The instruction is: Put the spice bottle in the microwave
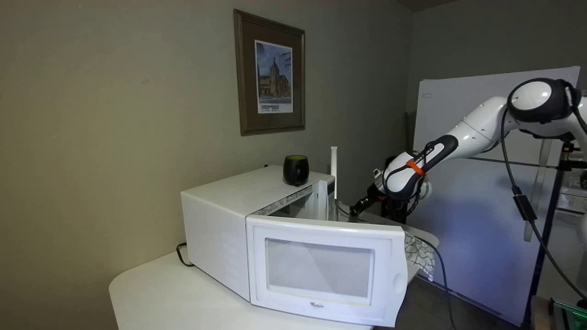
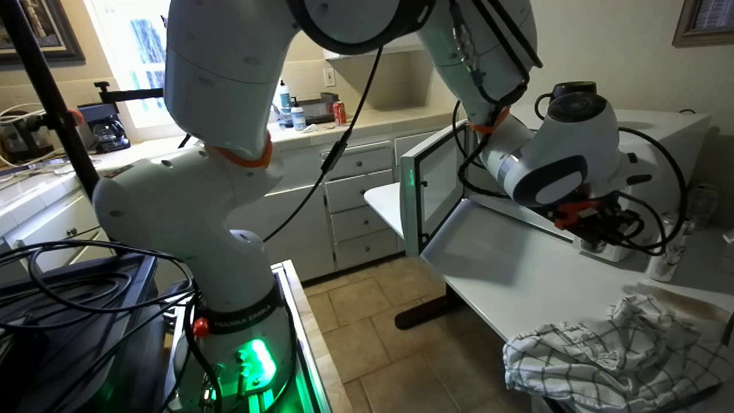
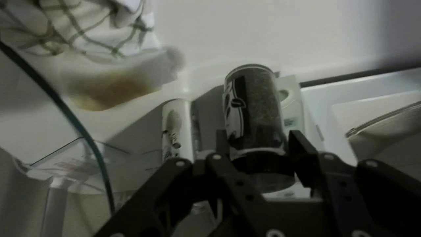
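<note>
The spice bottle (image 3: pixel 253 105), dark with a black-and-white label and a black cap, shows in the wrist view between my gripper's fingers (image 3: pixel 258 140). The fingers press on both sides near its cap. I cannot tell whether its base touches the table. The white microwave (image 1: pixel 220 229) has its door (image 1: pixel 321 266) wide open; it also shows behind the arm in an exterior view (image 2: pixel 659 129). In the wrist view its control panel (image 3: pixel 292 105) is just right of the bottle, with the opening farther right. My gripper (image 1: pixel 355 211) is by the microwave's control-panel side; the bottle is mostly hidden in both exterior views.
A dark mug (image 1: pixel 296 170) stands on the microwave. A white patterned container (image 2: pixel 667 255) stands beside the gripper. A bag with brown contents (image 3: pixel 115 87) and a checked cloth (image 2: pixel 613 350) lie on the table (image 2: pixel 487 246). A glass turntable edge (image 3: pixel 378 120) shows inside the microwave.
</note>
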